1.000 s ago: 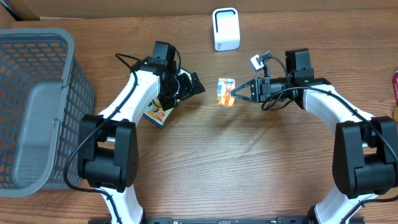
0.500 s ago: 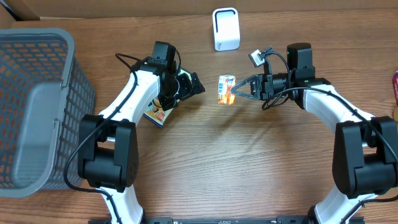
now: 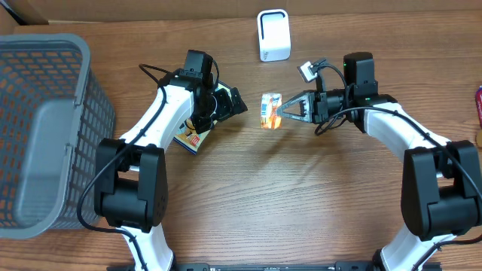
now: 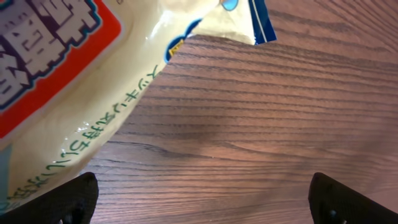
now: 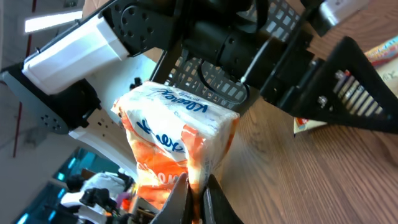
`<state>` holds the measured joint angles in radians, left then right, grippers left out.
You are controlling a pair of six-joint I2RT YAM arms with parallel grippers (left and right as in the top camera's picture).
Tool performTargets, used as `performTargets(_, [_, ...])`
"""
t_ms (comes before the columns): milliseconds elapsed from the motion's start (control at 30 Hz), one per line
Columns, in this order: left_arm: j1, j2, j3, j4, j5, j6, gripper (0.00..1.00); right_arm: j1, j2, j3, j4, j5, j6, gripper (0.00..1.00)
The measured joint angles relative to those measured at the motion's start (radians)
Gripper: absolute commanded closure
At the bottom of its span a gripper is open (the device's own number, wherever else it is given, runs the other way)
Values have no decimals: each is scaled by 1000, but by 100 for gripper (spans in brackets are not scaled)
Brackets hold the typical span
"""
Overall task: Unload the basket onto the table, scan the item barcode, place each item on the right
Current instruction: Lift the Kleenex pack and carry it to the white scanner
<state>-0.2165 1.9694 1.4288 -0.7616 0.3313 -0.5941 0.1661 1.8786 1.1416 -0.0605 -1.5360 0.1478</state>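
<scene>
Packet [image 3: 271,110] clenched by one edge in right gripper [image 3: 282,113], held above table [image 3: 248,196], straight below the scanner [image 3: 273,35], long axis roughly toward it; right arm nearer. Left gripper [image 3: 226,105] released, wide, empty, over a bag [image 3: 190,138] down-left of scanner. Count: one packet, one scanner, one bag, one basket [image 3: 45,113], one more package at the right edge

Prob. lab mock-up of shop checkout: wood table [image 3: 263,196] w/ mesh basket [image 3: 75,90], white scanner [image 3: 273,34], robot arms [image 3: 162,113].
</scene>
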Motion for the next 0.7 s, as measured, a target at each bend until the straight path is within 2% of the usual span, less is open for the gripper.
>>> performTargets(267, [0, 0, 0, 0, -14, 2, 0, 8, 0, 0, 45, 0, -24, 96])
performTargets(367, [0, 0, 0, 1, -14, 3, 0, 7, 0, 0, 72, 46, 34, 96])
performTargets(533, [0, 0, 0, 2, -14, 3, 0, 5, 0, 1, 63, 266, 168, 96])
performTargets(700, [0, 0, 0, 2, -26, 3, 0, 8, 0, 59, -239, 702, 220, 96])
